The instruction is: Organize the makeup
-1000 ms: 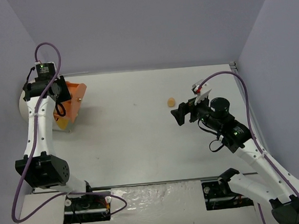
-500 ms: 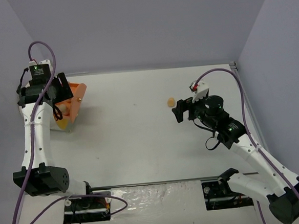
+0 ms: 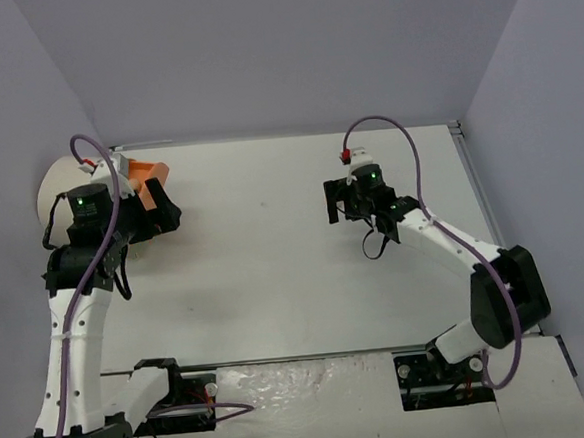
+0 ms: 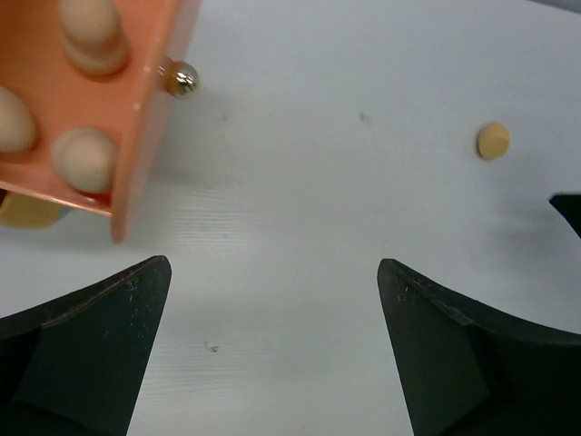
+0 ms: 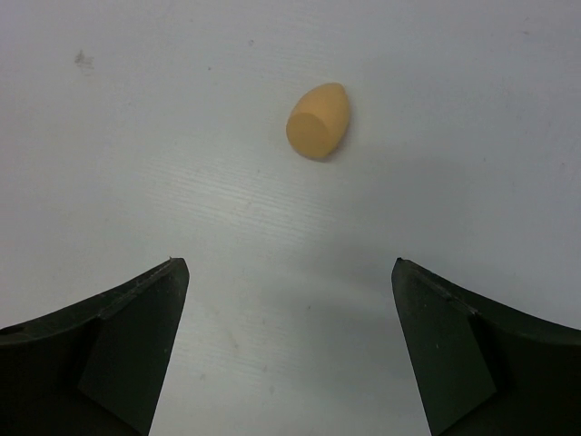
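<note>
Right gripper (image 5: 289,272) jaws spread wide, nothing between them. Peach egg-shaped sponge (image 5: 319,121) lies on the white table (image 5: 136,136) just ahead, clear of both fingers. Left gripper (image 4: 272,277) also wide and empty (hovering over bare table). Beyond it, orange drawer (image 4: 136,82) with gold knob (image 4: 181,79) holds three peach sponges (image 4: 88,159).

Bright, even light; soft, faint shadows.
</note>
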### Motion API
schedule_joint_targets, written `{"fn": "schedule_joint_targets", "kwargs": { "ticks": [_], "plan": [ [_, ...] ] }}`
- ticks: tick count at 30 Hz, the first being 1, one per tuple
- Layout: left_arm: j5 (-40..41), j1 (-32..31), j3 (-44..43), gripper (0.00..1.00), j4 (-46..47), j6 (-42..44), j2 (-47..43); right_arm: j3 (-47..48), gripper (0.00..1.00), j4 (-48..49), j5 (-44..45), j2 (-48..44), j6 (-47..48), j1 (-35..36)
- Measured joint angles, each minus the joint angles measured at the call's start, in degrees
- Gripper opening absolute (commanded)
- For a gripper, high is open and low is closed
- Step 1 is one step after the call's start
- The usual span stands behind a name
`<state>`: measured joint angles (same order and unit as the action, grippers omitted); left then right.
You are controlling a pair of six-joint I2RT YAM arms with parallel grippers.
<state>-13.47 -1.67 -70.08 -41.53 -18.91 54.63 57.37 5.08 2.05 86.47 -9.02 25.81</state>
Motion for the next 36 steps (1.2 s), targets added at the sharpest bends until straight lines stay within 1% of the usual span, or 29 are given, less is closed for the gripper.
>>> {"fn": "schedule_joint_targets", "kwargs": {
  "ticks": [4,7,9,12,13,14,17,22,28,29,31,33,36],
  "plan": [
    [-0.91,-3.60,10.13,0.97,3.46,0.01,-5.20,5.85,0.81,1.01,1.36,8.05,-2.22,-0.27],
    [-1.50,-5.08,16.80,0.97,5.45,0.02,-7.60,10.78,0.78,2.72,2.30,14.87,-4.34,-0.27],
    [-1.75,-5.15,19.83,0.97,6.08,0.01,-8.76,12.31,0.76,3.57,3.01,18.51,-5.43,-0.27],
    [-2.00,-5.18,22.36,0.97,6.91,-0.03,-10.23,13.55,0.69,3.69,4.42,22.81,-6.80,-0.27],
    [-2.08,-5.18,22.57,0.97,7.03,-0.03,-10.61,14.07,0.67,3.72,5.06,24.04,-7.23,-0.27],
    [-2.17,-5.18,22.77,0.97,7.16,-0.03,-10.99,14.59,0.62,3.74,5.70,25.28,-7.67,-0.27],
    [-2.18,-5.25,22.77,0.97,7.80,0.00,-11.67,15.46,0.52,4.35,7.79,27.91,-8.74,-0.27],
    [-2.60,-5.25,22.75,0.97,8.25,0.00,-11.37,15.49,0.42,5.30,9.30,29.43,-9.19,-0.28],
    [-2.88,-5.25,22.77,0.97,8.43,0.00,-10.52,15.97,0.07,6.04,9.80,30.29,-9.14,-0.40],
    [-2.91,-5.25,22.75,0.97,8.44,0.00,-10.45,16.15,0.03,6.22,9.88,30.50,-9.05,-0.43],
    [-3.02,-5.25,22.76,0.97,8.43,0.00,-10.32,16.29,0.00,6.33,9.95,30.65,-8.86,-0.44],
    [-3.10,-5.29,22.75,0.97,8.45,-0.03,-10.27,16.09,0.00,6.89,9.80,30.60,-8.14,-0.41],
    [-3.59,-5.57,22.75,0.97,8.46,-0.71,-10.25,12.62,0.00,9.56,8.78,28.47,-6.09,0.18]
  ]
}}
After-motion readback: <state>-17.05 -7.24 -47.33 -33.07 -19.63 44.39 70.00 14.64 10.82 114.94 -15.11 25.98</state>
